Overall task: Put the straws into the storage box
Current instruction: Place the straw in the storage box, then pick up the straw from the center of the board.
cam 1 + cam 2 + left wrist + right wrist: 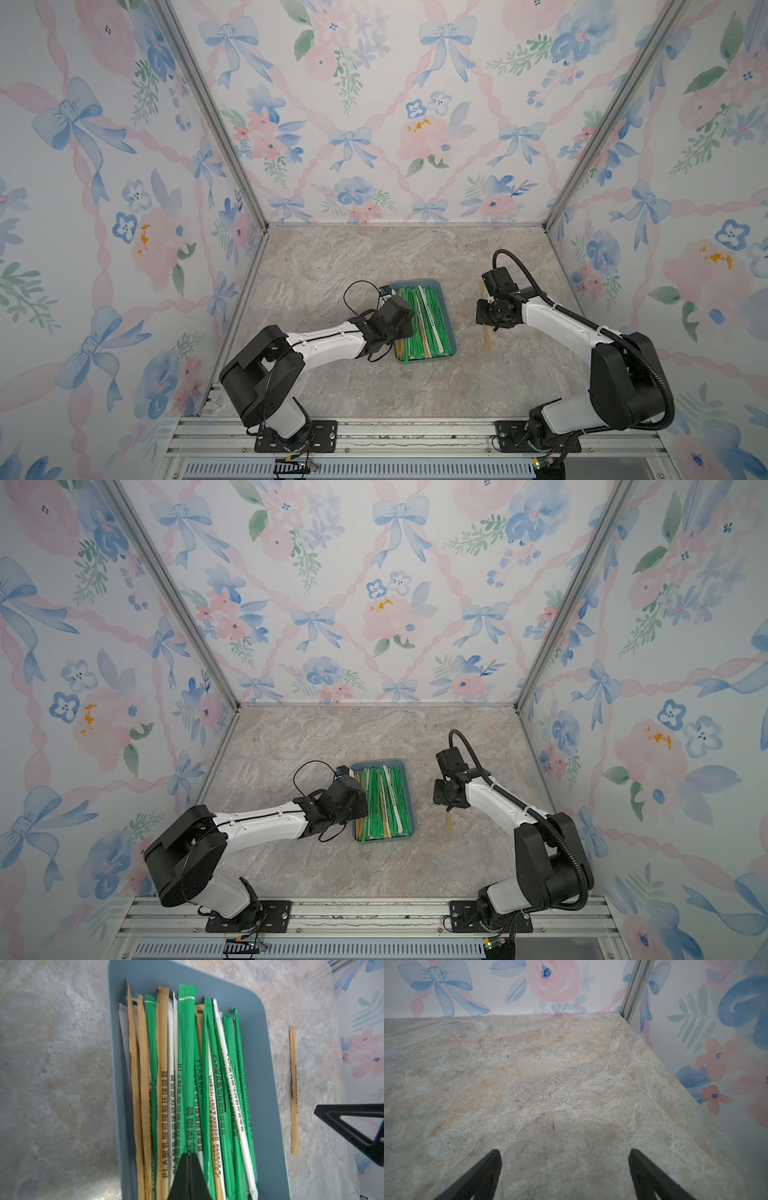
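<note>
**One straw lies outside the box**

Green, white and tan paper-wrapped straws (187,1084) lie lengthwise in the shallow blue-grey plastic storage box (268,1084) at mid-tabletop (332,257), well away from the walls. The left tool (189,1155), clenched, hangs over them. Right of the box and apart from it, one tan straw (294,1088) lies loose. The right tool (564,1150), released, hovers above it.

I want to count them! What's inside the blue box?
Wrapped green, white and tan straws lie side by side in the storage box. The left gripper and upper straws hide others.
</note>
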Tool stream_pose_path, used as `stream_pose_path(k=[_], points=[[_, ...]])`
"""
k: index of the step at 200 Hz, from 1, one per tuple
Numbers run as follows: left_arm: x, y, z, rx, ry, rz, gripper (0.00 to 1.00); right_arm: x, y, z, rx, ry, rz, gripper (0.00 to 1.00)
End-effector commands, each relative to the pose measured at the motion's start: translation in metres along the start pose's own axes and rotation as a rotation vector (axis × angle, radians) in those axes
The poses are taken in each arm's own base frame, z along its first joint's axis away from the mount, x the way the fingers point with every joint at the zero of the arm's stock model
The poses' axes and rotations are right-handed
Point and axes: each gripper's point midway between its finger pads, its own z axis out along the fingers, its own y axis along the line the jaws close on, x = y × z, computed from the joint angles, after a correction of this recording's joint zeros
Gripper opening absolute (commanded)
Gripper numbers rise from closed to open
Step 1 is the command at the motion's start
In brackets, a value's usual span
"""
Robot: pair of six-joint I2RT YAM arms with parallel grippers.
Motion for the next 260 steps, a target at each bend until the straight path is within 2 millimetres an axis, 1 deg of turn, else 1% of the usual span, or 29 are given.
stream_pose_path(k=[1,21,35,54,74,78,87,96,109,123,143,168,196,205,207,218,234,236,239,260], points=[[-0.021,-0.013,0.000,0.015,-0.063,0.002,0.00,0.007,-0.008,0.009,0.021,0.026,0.002,0.52],[-0.020,-0.015,0.008,0.012,-0.048,0.021,0.00,0.007,-0.008,0.011,0.020,0.028,0.000,0.52],[-0.016,-0.016,0.014,0.011,-0.026,0.027,0.00,0.007,-0.008,0.011,0.021,0.030,-0.002,0.52],[-0.011,-0.013,0.020,-0.001,-0.010,0.032,0.04,0.006,-0.007,0.010,0.020,0.027,0.000,0.52],[-0.011,-0.008,0.022,-0.017,-0.015,0.032,0.19,0.005,-0.007,0.010,0.020,0.026,-0.002,0.52],[-0.012,-0.008,0.021,-0.017,-0.018,0.031,0.24,0.005,-0.007,0.009,0.019,0.025,-0.002,0.52],[-0.014,-0.008,0.019,-0.018,-0.029,0.034,0.32,0.006,-0.007,0.010,0.019,0.027,-0.006,0.52],[-0.017,-0.008,0.014,-0.018,-0.044,0.032,0.39,0.006,-0.008,0.010,0.021,0.028,-0.006,0.52],[-0.024,-0.006,0.007,-0.022,-0.075,0.032,0.47,0.006,-0.008,0.012,0.022,0.032,-0.010,0.52],[-0.031,-0.005,-0.003,-0.024,-0.112,0.035,0.59,0.007,-0.008,0.015,0.027,0.039,-0.015,0.52],[-0.039,-0.001,-0.019,-0.025,-0.166,0.036,0.72,0.006,-0.009,0.020,0.034,0.051,-0.021,0.52],[-0.047,0.011,-0.039,-0.044,-0.234,0.034,0.97,0.005,-0.009,0.026,0.049,0.059,-0.030,0.52],[-0.048,0.030,-0.051,-0.068,-0.268,0.027,0.98,0.006,-0.011,0.033,0.071,0.085,-0.043,0.51],[-0.053,0.030,-0.055,-0.059,-0.279,0.015,0.98,0.006,-0.011,0.036,0.076,0.093,-0.049,0.49],[-0.046,0.039,-0.053,-0.076,-0.267,0.019,0.98,0.006,-0.012,0.036,0.077,0.094,-0.049,0.49],[-0.044,0.048,-0.055,-0.086,-0.267,0.011,0.98,0.006,-0.012,0.038,0.079,0.101,-0.053,0.45],[-0.047,0.053,-0.060,-0.087,-0.283,0.000,0.98,0.004,-0.012,0.038,0.081,0.097,-0.055,0.36],[-0.048,0.053,-0.061,-0.087,-0.287,-0.002,0.98,0.008,-0.014,0.043,0.089,0.117,-0.057,0.36],[-0.049,0.054,-0.061,-0.087,-0.289,-0.005,0.98,0.009,-0.015,0.045,0.094,0.124,-0.057,0.35],[-0.053,0.060,-0.066,-0.090,-0.303,-0.016,0.98,0.014,-0.021,0.048,0.111,0.150,-0.051,0.28]])
